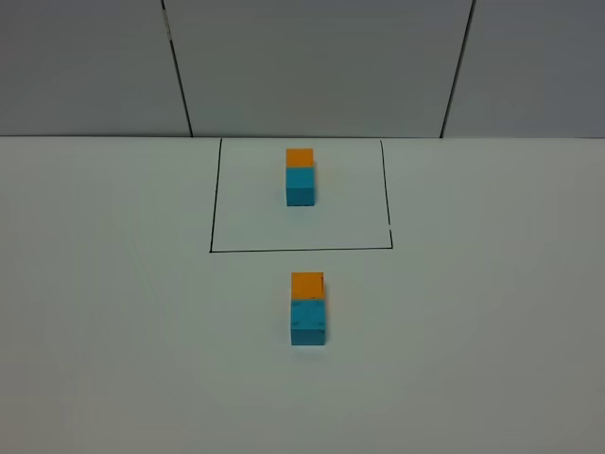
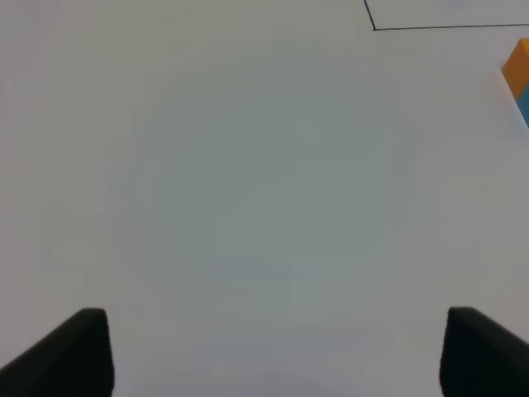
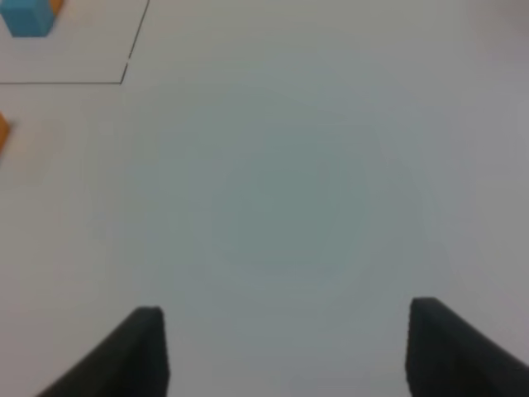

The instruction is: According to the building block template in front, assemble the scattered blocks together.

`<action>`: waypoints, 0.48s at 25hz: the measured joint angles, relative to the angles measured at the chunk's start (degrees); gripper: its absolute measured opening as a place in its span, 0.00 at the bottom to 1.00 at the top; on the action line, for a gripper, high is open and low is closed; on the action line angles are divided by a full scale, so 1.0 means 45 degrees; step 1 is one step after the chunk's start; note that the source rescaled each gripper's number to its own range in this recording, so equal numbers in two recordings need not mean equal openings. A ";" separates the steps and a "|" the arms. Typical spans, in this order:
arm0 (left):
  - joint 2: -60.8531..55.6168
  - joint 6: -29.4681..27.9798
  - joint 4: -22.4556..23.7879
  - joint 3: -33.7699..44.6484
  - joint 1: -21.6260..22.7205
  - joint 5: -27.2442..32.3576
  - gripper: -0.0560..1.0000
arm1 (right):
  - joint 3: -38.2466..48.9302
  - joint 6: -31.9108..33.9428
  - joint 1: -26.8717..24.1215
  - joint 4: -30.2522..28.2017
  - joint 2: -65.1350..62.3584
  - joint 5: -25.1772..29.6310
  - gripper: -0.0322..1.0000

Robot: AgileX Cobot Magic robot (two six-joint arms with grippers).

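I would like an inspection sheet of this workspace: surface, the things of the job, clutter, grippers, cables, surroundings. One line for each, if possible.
Surface: plain white table, with a thin black drawn rectangle near its far edge.
Job's things: template pair inside the rectangle, orange cube behind, cyan cube in front, joined. Loose orange cube and speckled cyan cube lie in front of the rectangle, touching, in the same order as the template.
Clutter: nothing seen.
Grippers: left gripper open over bare table, holding nothing; right gripper open over bare table, holding nothing. Neither shows in the high view.
Cables: nothing seen.
Surroundings: grey panelled wall behind the table.
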 joint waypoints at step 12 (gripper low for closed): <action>0.0000 0.0000 0.0000 0.0000 0.0000 0.0000 0.85 | 0.0000 0.0010 0.0000 0.0000 0.0000 -0.0012 0.75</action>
